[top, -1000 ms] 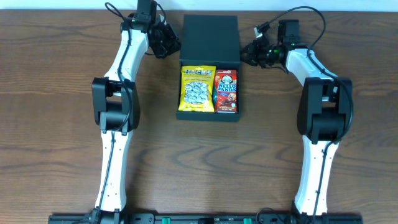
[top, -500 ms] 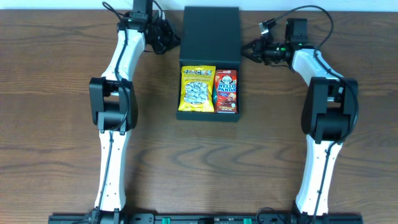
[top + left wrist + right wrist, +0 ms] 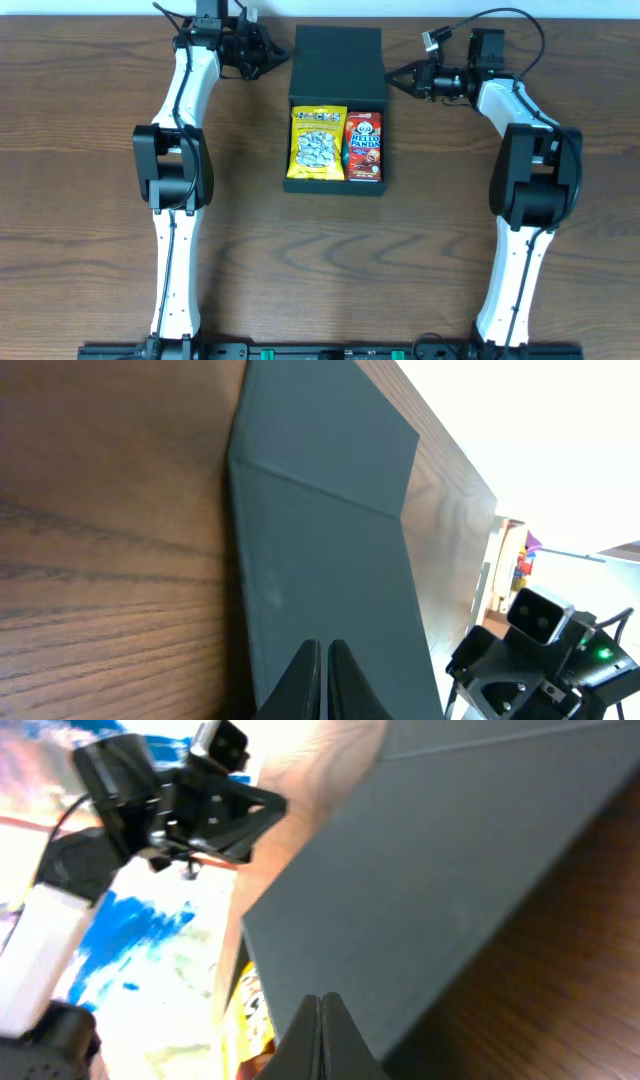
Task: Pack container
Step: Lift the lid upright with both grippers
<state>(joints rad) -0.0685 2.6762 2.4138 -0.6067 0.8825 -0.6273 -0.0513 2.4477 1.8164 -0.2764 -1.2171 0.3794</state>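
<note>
Dark teal-green square cardboard container point(image 3: 335, 188) is sitting at the middle of the wooden table's point(image 3: 90, 200) far edge, its hinged flap lid point(image 3: 337, 55) lying open and flat toward that edge. Inside, a yellow crinkled snack bag point(image 3: 317, 142) is filling the left half and a red Hello Panda carton point(image 3: 364, 146) the right, side by side and touching. Judgement: packing is looking complete, with closing the lid remaining.

The left gripper point(image 3: 283, 61) is pointing at the lid's left edge, fingers pressed together, gripping nothing. The right gripper point(image 3: 391, 76) is mirroring it at the lid's right edge, likewise pinched together and empty. Contact with the lid: cannot tell.

The closed tips are probably serving as thin wedges, going under the flap from both sides to swing it over evenly. Risk: the flap slipping off one tip
</note>
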